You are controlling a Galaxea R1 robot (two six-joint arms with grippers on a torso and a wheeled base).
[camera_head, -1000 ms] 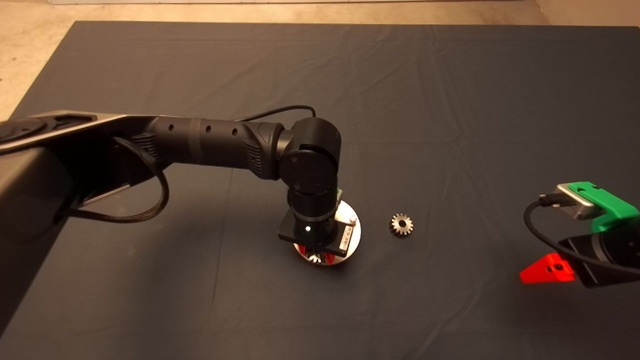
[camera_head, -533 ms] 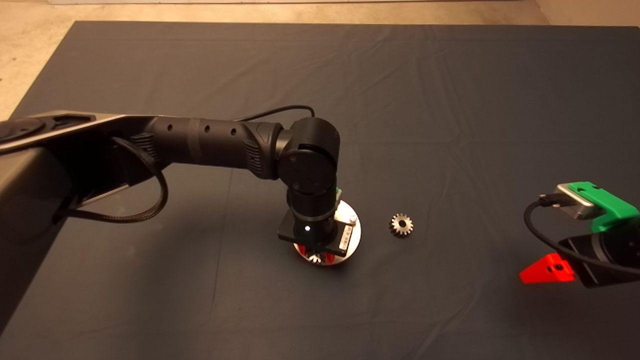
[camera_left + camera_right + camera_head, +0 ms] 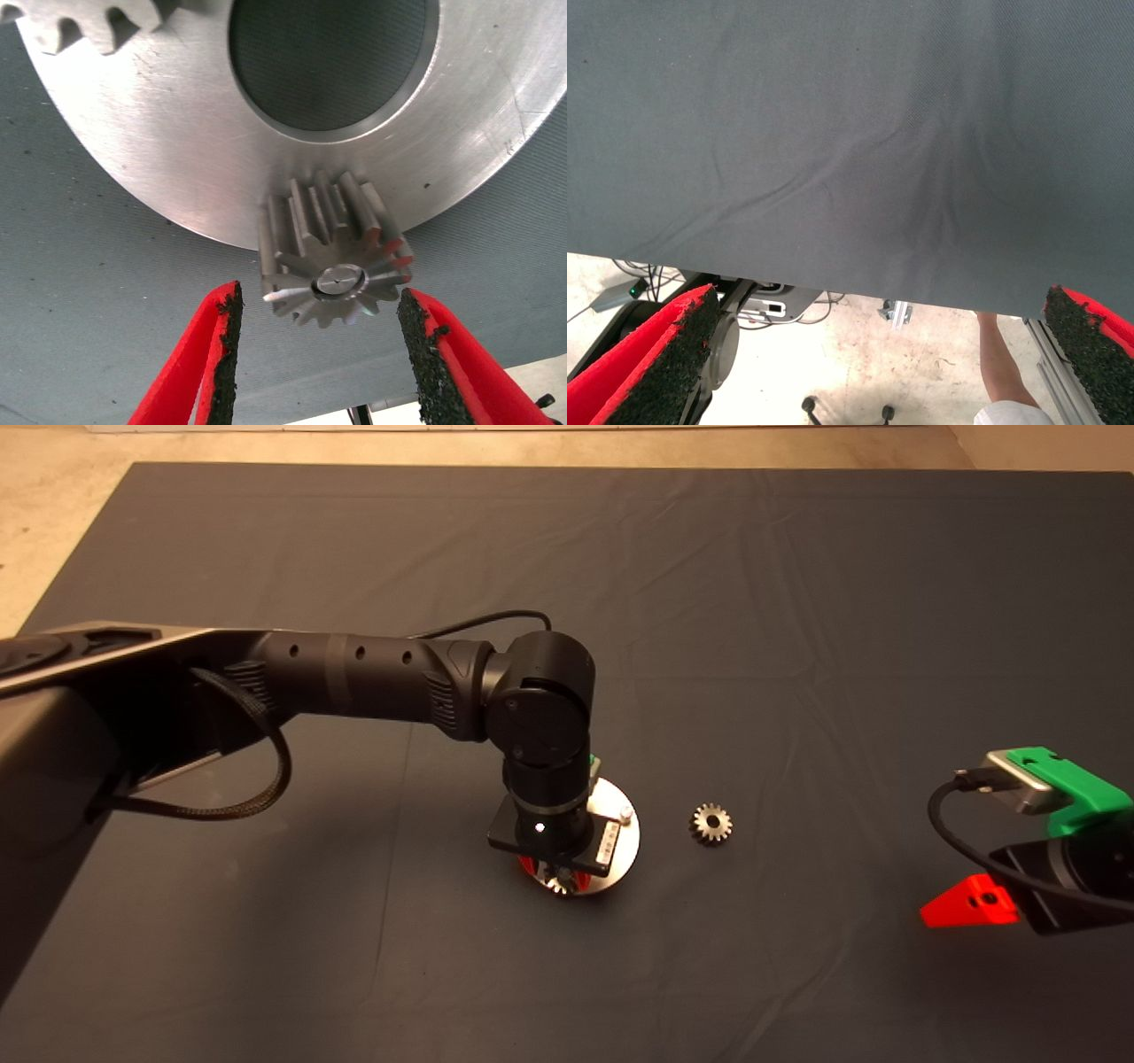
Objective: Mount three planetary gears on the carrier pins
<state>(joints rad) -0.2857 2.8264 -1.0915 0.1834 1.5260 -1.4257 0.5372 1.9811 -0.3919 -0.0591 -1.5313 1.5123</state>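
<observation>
The white carrier disc [image 3: 620, 855] lies mid-mat, and one bare pin [image 3: 626, 812] shows at its far right. My left gripper [image 3: 554, 871] hangs straight over the disc's near edge. In the left wrist view it [image 3: 319, 299] is open. A planetary gear [image 3: 332, 257] sits on the disc [image 3: 159, 150] between the fingers [image 3: 221, 345], touching neither pad. A silvery pin end [image 3: 341, 279] shows in that gear's hole. A second gear [image 3: 89, 22] sits at the disc's far side. A third gear [image 3: 710, 823] lies loose on the mat, right of the disc. My right gripper [image 3: 966, 903] waits at the lower right, open [image 3: 881, 310].
The dark mat [image 3: 797, 602] is wrinkled around the disc. The left arm [image 3: 354, 677] stretches in from the left, above the mat. In the right wrist view the mat's edge, floor, cables and a person's leg [image 3: 1001, 363] show.
The left arm has shifted slightly to the left, and more of the gear at the disc's near edge shows. The loose gear and the right gripper have not moved.
</observation>
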